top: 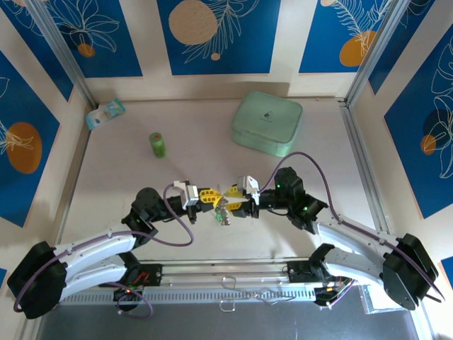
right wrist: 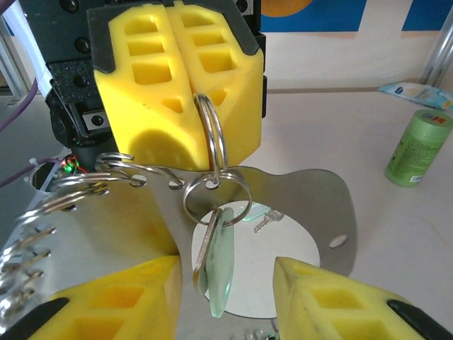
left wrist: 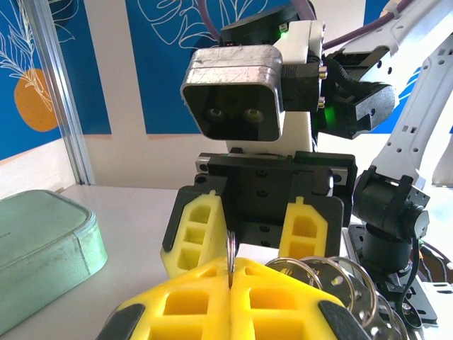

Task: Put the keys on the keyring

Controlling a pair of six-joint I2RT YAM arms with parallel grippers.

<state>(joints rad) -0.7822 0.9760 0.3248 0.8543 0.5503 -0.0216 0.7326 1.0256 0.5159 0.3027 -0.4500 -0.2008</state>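
My left gripper [top: 209, 197] is shut on a split ring [right wrist: 210, 134], clamped edge-on between its yellow fingers [left wrist: 191, 301]. That ring is linked to the keyring [right wrist: 311, 198], a flat silvery loop with several small rings along its rim [left wrist: 333, 275], which hangs above the table. From a second small ring [right wrist: 216, 197] dangles a key [right wrist: 225, 262] with a pale green head. My right gripper [right wrist: 226, 287] faces the left one, open, and the hanging key sits between its fingers close to the left one. Another key [right wrist: 265, 218] lies on the table, seen through the loop's hole.
A mint-green rounded case [top: 267, 122] stands at the back right. An upright green cylinder [top: 157, 144] is at the back left, with a pale blue packet [top: 105, 113] in the far left corner. Metal rails border the table on both sides.
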